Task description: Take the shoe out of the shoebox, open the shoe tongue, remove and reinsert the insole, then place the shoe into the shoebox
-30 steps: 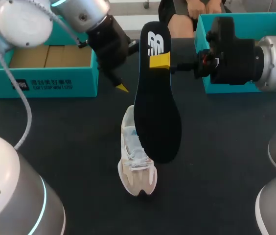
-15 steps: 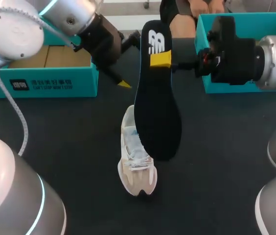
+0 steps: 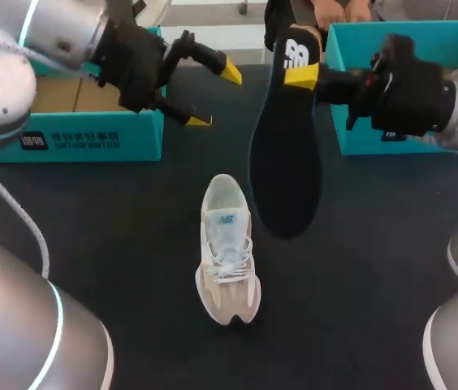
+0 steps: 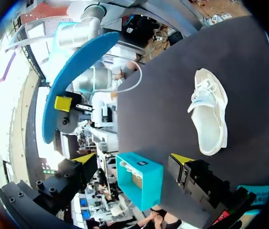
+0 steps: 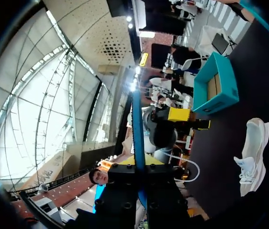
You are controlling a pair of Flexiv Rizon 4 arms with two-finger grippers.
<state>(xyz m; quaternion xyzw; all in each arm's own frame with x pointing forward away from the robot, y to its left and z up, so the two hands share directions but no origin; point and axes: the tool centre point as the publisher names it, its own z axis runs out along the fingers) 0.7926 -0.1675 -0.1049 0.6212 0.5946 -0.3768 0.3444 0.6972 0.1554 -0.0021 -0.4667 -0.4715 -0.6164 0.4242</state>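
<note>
The dark table (image 3: 115,244) has a pale shoe (image 3: 227,248) standing on its sole near the middle, toe toward the robot, laced, its mouth open. Past it and to its right, the dark insole (image 3: 286,154) hangs above the table, clear of the shoe. The right gripper (image 3: 302,75) pinches it at the heel end, one finger hidden behind it. The left gripper (image 3: 215,96) hovers empty, fingers spread wide, beside the left teal shoebox (image 3: 91,138). A second teal box (image 3: 355,140) at far right is partly covered by the right arm.
</note>
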